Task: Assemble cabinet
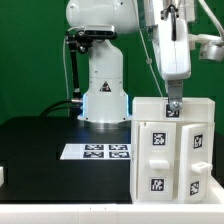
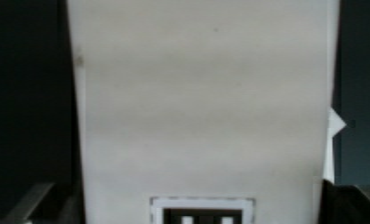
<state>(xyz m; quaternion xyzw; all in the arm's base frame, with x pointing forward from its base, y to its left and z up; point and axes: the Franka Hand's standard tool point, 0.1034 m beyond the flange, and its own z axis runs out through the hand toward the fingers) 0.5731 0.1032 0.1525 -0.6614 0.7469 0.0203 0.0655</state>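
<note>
The cabinet [image 1: 172, 148] is a large white boxy body with several black-and-white tags on its front. It stands upright on the black table at the exterior view's right. My gripper [image 1: 174, 103] comes straight down onto its top edge. In the wrist view a white panel of the cabinet [image 2: 200, 100] fills the picture, with a tag [image 2: 203, 211] near the gripper [image 2: 200, 206]. One dark finger [image 2: 45, 205] shows on each side of the panel, at the picture's lower corners. The jaws stand part open and not closed on the panel.
The marker board [image 1: 100, 152] lies flat on the black table to the left of the cabinet. The robot's white base [image 1: 105, 95] stands behind it. A small white piece [image 1: 3, 175] shows at the exterior view's left edge.
</note>
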